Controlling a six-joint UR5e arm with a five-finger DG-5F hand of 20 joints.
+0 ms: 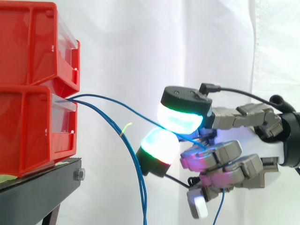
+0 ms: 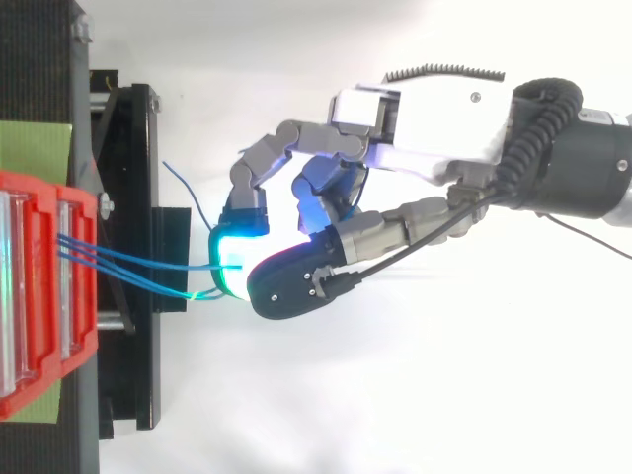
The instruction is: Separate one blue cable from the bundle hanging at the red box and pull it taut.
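Note:
Two red bins (image 1: 28,93) are stacked on a black stand (image 1: 37,180) at the left. Several thin blue cables come out of the lower bin's front (image 1: 70,99). One blue cable (image 1: 126,108) runs in a shallow arc to the right into my hand (image 1: 215,154). There it passes between the glowing thumb pad (image 1: 180,119) and a glowing fingertip (image 1: 159,145), which close on it. The other blue cables (image 1: 138,183) hang down loosely beside the stand. In the top view the cables (image 2: 138,259) reach from the red bin (image 2: 39,296) to my hand (image 2: 425,128).
A small yellow-green tag (image 1: 125,128) sticks out of the hanging cables. A loose blue cable end (image 2: 180,186) curls up near the stand's edge (image 2: 148,148). A green pad (image 2: 35,146) lies on the stand under the bins. A white curtain hangs behind.

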